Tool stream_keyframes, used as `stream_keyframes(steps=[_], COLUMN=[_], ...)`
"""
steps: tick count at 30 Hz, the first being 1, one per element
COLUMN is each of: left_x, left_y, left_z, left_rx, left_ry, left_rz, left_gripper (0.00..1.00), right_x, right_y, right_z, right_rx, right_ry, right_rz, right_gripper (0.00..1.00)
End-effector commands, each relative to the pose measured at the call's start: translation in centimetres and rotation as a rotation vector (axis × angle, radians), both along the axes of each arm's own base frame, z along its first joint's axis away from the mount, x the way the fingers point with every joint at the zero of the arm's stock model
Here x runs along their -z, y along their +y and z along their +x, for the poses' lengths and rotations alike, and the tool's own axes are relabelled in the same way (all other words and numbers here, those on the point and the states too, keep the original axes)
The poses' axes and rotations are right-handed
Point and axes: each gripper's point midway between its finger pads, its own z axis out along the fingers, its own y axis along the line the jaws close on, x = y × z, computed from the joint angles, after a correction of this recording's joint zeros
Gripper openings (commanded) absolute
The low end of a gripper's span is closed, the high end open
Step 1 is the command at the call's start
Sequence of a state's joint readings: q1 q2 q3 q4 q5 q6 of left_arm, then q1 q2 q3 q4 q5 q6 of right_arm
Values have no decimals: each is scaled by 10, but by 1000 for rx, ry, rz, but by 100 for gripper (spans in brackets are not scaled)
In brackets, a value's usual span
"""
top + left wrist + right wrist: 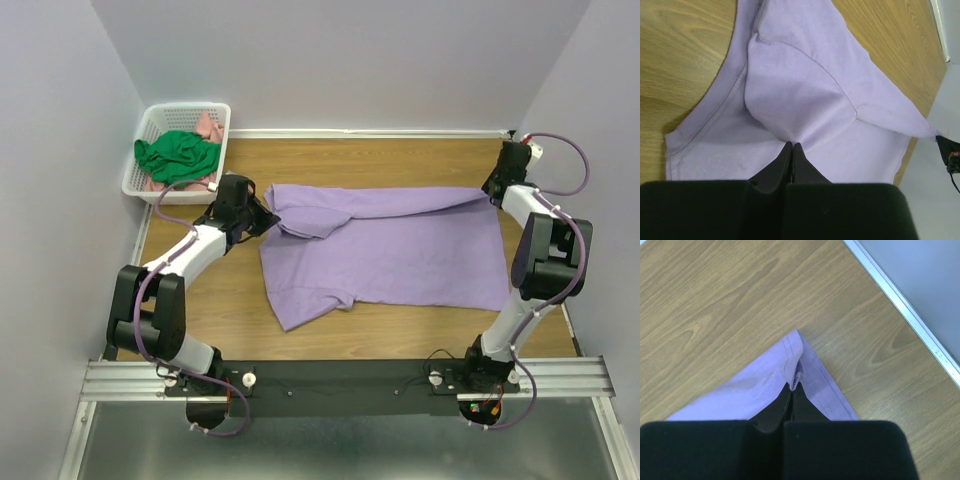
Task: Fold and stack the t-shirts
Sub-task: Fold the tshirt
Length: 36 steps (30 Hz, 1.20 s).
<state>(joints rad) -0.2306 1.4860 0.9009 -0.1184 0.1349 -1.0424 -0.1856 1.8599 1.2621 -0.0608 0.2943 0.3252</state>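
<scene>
A lilac t-shirt (390, 255) lies spread across the middle of the wooden table, its far edge folded toward the near side. My left gripper (268, 217) is shut on the shirt's left shoulder area, and the cloth (795, 95) bunches up at its tips (792, 145). My right gripper (492, 192) is shut on the shirt's far right hem corner (797, 357), pinching a fold at its tips (792, 388). A green t-shirt (178, 155) lies crumpled in the white basket.
A white basket (175, 110) stands at the far left corner, holding the green shirt and a pink garment (209, 128). Walls close in on the left, far and right sides. A white strip (905, 315) edges the table by the right gripper.
</scene>
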Motion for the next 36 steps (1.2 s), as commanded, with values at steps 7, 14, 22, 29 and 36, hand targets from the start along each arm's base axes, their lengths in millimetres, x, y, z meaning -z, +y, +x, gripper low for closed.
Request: stream_keyframes(steps=[7, 14, 22, 29, 36], left_x=[12, 14, -28, -41, 7], left_y=[-12, -2, 31, 17, 9], left_z=[-28, -51, -14, 49, 89], left_rx=[37, 25, -23, 90, 169], left_ry=[15, 13, -141, -198, -106], left_rz=[-39, -20, 207, 313, 394], left_gripper=[20, 84, 91, 88, 87], right_x=[41, 43, 4, -8, 7], right_y=[-7, 5, 2, -18, -5], right_z=[-30, -47, -58, -34, -4], right_rx=[78, 60, 29, 12, -84], right_ry=[120, 158, 116, 43, 36], right_rz=[26, 81, 86, 192, 297], right_gripper=[4, 27, 80, 78, 59])
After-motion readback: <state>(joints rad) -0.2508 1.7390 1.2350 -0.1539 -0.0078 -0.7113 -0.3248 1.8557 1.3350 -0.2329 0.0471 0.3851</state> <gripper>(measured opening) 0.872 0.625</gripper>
